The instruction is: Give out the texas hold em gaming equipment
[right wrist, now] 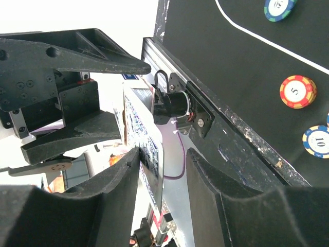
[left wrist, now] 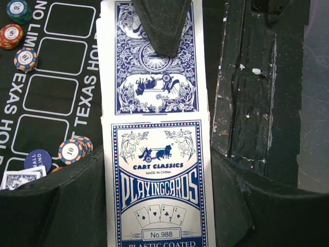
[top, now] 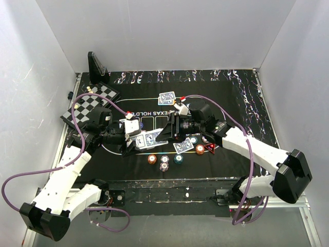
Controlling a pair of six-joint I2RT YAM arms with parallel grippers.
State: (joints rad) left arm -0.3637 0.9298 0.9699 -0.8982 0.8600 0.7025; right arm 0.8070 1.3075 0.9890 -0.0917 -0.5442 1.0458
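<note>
The left gripper (left wrist: 157, 159) clamps the card box (left wrist: 159, 195) above the black mat (top: 241, 118), a stack of playing cards (left wrist: 154, 87) poking halfway out. The right gripper (right wrist: 163, 154) straddles that stack, apparently unclamped. Chips (top: 164, 159) lie on the mat.

White walls (top: 169, 31): beyond both, outboard of left pincer (top: 135, 141), outboard of right pincer (top: 169, 132). Black worktop (top: 154, 185) beneath. Even light.
</note>
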